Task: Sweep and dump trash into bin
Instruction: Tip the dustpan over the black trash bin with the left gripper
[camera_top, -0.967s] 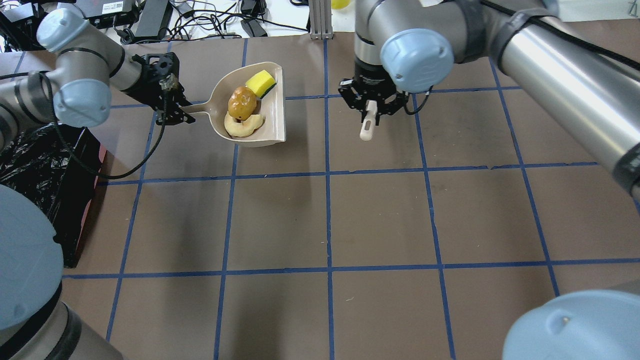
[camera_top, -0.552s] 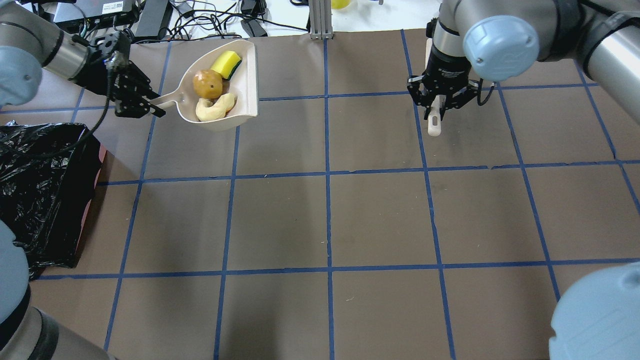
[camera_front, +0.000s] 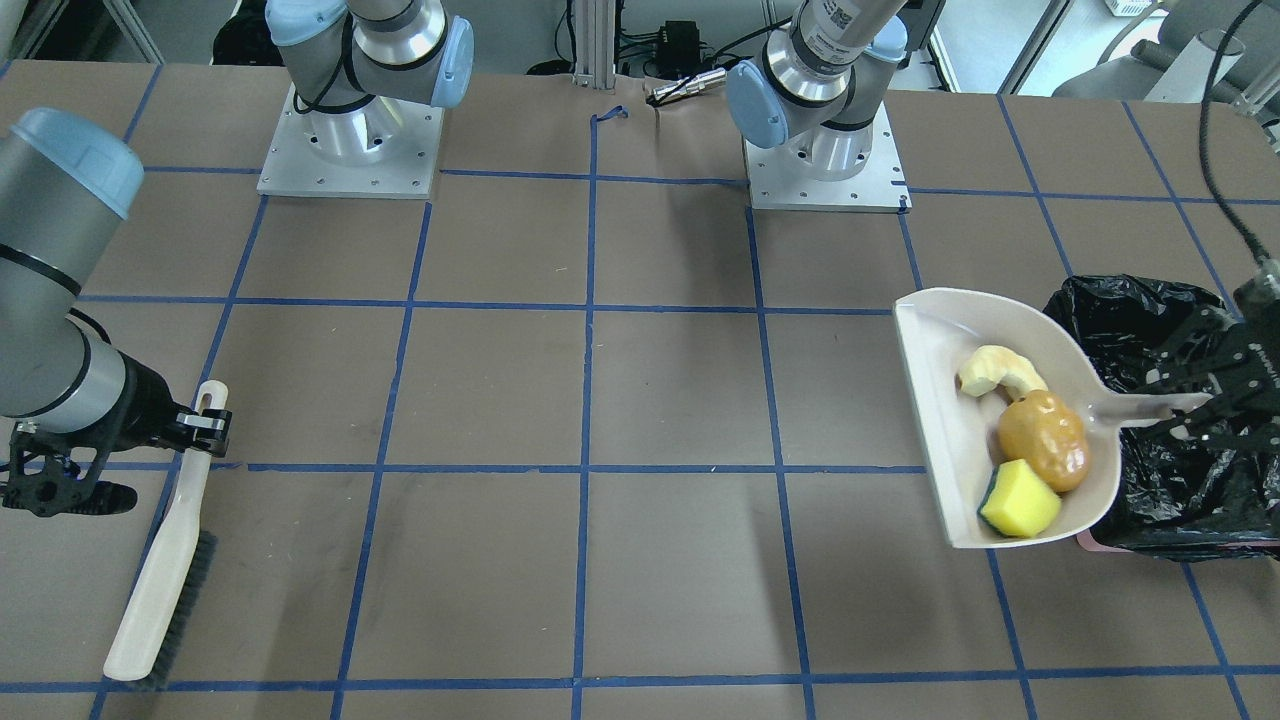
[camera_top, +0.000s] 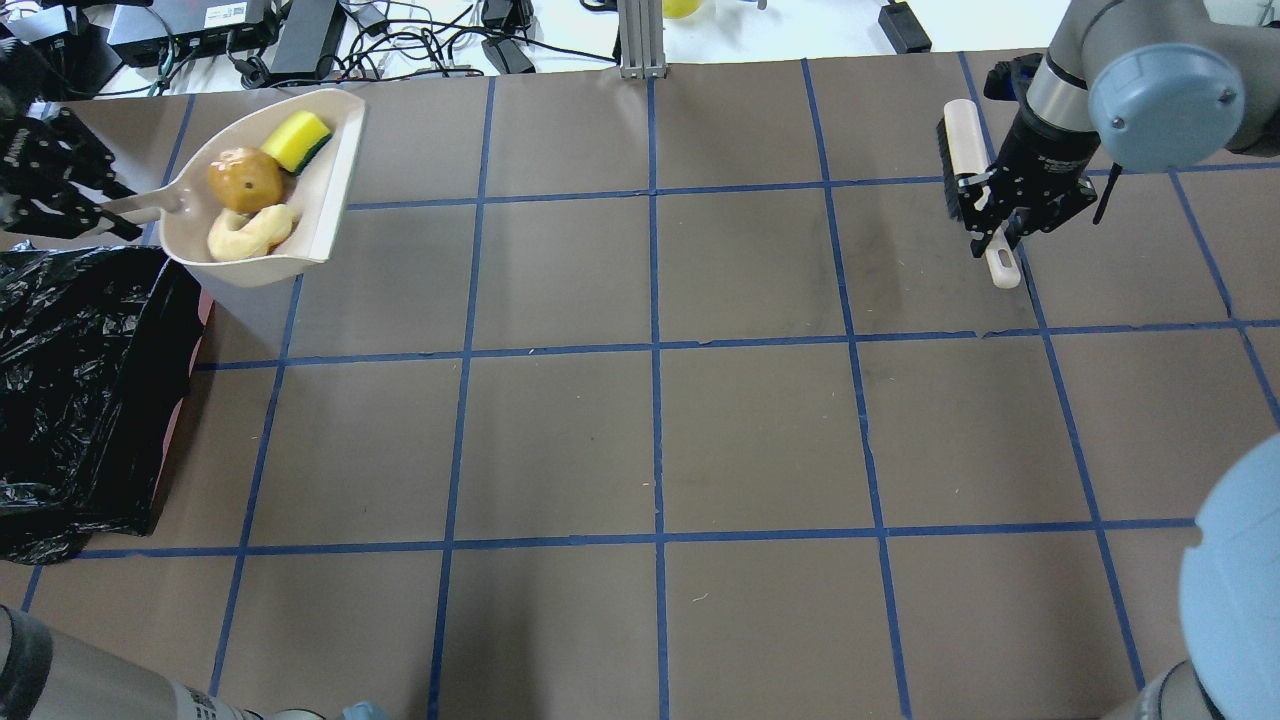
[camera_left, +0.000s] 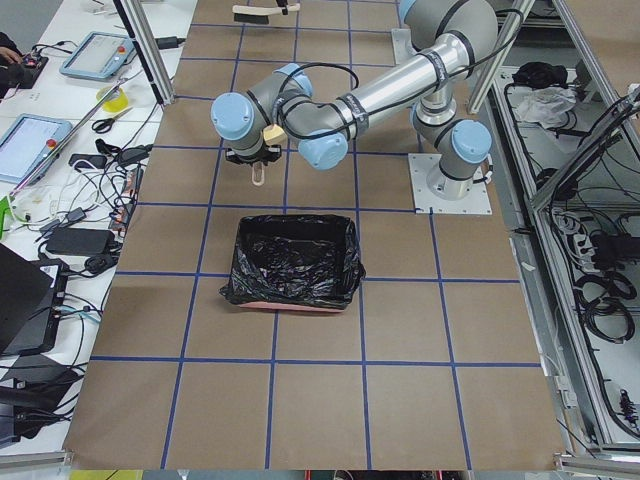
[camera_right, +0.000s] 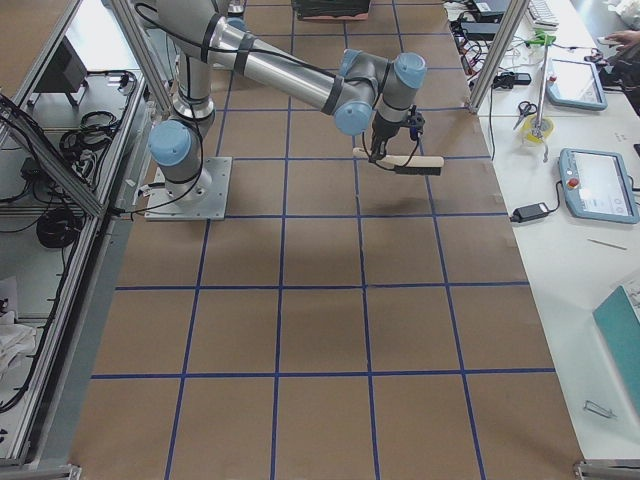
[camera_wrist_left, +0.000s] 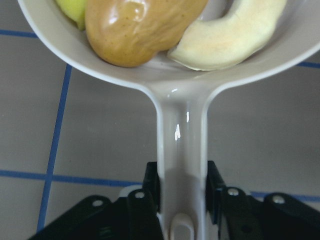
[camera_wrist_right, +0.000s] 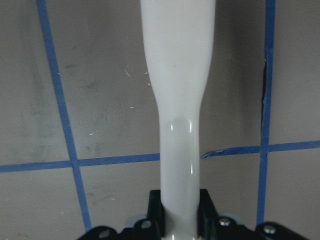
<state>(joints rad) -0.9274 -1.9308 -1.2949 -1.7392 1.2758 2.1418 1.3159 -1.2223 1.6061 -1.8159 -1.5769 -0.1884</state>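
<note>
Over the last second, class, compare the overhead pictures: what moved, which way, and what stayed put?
The left pincer carried the dustpan further to the robot's left, nearer the bin. The right pincer swung the brush off to the robot's right. Unchanged: both pincers shut on their handles; the roll, crescent slice and yellow wedge in the pan; the bin in place.
</note>
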